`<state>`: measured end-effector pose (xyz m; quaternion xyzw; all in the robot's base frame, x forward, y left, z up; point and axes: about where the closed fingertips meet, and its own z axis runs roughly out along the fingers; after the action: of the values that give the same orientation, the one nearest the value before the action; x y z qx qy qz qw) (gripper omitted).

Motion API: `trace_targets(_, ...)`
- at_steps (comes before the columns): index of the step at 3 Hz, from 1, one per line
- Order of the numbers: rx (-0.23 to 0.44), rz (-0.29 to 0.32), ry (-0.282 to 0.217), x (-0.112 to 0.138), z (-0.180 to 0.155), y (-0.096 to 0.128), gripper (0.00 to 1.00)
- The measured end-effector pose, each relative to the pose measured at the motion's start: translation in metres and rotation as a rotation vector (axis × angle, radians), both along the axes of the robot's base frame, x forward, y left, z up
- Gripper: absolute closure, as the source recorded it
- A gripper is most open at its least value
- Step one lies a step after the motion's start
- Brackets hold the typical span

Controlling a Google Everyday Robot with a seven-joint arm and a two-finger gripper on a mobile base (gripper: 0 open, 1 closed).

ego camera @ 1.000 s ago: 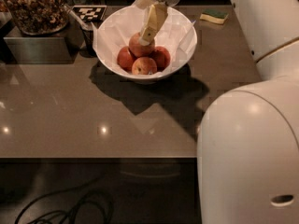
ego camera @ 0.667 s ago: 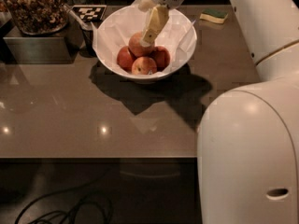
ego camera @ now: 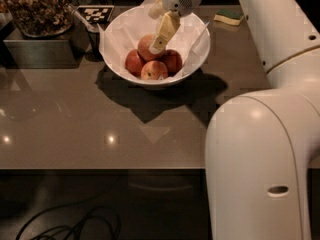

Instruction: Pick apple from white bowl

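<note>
Tabletop: my grey-brown, glossy tabletop (ego camera: 100, 119) runs from the left edge to the right.
Light: two bright spots (ego camera: 110, 139) mirrored near the front edge.
Floor: dark floor (ego camera: 165, 209), black cables (ego camera: 70, 226) below the front edge.
Far left corner: metal box (ego camera: 35, 51), tray of brown snacks (ego camera: 37, 6), checkered marker (ego camera: 95, 14).
Far right: sponge (ego camera: 229, 18).
Mine: my pincer (ego camera: 156, 48) hangs over the far middle.

A white bowl (ego camera: 201, 59) lined with crumpled paper sits at the far middle of a brown table (ego camera: 75, 129), holding four apples. The gripper (ego camera: 157, 47) reaches down into the bowl from the far side, its tip against the largest, palest apple (ego camera: 145, 46). A tray of brown snacks (ego camera: 35, 9) stands at the far left.
</note>
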<state>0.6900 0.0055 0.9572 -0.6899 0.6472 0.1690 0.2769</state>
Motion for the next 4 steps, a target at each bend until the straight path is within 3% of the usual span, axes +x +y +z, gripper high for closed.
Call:
trace_targets(2, 0.007, 0.003, 0.042, 0.016, -0.018, 0.019, 0.13)
trace_targets(4, 0.016, -0.035, 0.094, 0.026, -0.04, 0.011, 0.19)
